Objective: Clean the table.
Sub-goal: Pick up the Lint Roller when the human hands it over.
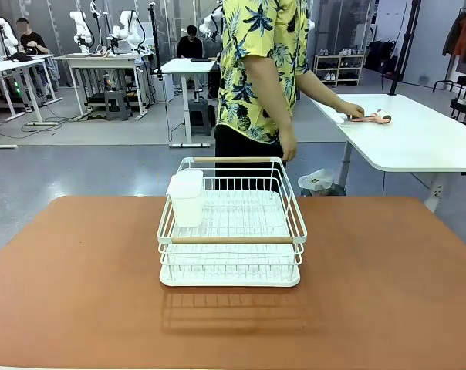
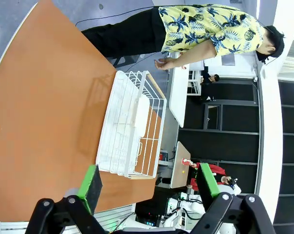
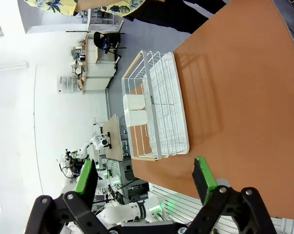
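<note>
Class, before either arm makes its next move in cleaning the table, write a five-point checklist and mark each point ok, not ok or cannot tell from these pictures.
1. Left gripper open and empty: ok.
2. Right gripper open and empty: ok.
3. Table top bare: not ok; a white dish rack stands mid-table.
4. Rack free of dishes: ok; it carries a white cutlery holder at its left side.
5. Person's hand away from the work area: ok; it rests by a pink object on the white table behind.
</note>
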Motion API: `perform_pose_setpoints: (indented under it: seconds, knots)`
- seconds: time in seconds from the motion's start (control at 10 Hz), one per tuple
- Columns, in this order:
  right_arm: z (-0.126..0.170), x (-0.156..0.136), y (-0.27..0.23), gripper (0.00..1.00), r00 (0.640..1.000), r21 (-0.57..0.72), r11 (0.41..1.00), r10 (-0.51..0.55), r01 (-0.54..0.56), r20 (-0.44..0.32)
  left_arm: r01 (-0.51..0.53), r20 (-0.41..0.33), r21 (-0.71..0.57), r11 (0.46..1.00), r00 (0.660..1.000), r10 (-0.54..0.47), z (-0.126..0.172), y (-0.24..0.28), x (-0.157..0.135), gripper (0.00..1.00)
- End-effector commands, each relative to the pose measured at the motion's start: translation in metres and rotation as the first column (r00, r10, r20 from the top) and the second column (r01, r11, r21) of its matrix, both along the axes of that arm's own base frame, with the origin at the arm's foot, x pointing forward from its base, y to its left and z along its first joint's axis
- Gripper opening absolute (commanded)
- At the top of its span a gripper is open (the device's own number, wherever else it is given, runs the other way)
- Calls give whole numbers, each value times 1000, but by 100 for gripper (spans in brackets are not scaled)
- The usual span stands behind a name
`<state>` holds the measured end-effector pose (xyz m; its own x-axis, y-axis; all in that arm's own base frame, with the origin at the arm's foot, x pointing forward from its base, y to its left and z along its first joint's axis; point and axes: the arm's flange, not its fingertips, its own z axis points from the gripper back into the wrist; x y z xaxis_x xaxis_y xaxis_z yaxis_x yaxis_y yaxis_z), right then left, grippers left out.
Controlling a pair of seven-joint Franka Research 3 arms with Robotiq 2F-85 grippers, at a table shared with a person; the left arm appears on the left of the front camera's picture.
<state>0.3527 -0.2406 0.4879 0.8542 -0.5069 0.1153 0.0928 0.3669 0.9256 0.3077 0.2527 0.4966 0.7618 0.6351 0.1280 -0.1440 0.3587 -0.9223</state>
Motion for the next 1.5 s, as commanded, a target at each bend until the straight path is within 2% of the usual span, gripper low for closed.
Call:
perform_pose_setpoints:
  seconds: [0.0,1.4]
  knots:
    - [3,-2,0,100,1000,0,1000,6,-6,11,1,6,-8,1000,1000,-1,1,2,-2,100]
    - [3,-2,0,100,1000,0,1000,6,-6,11,1,6,-8,1000,1000,-1,1,2,-2,100]
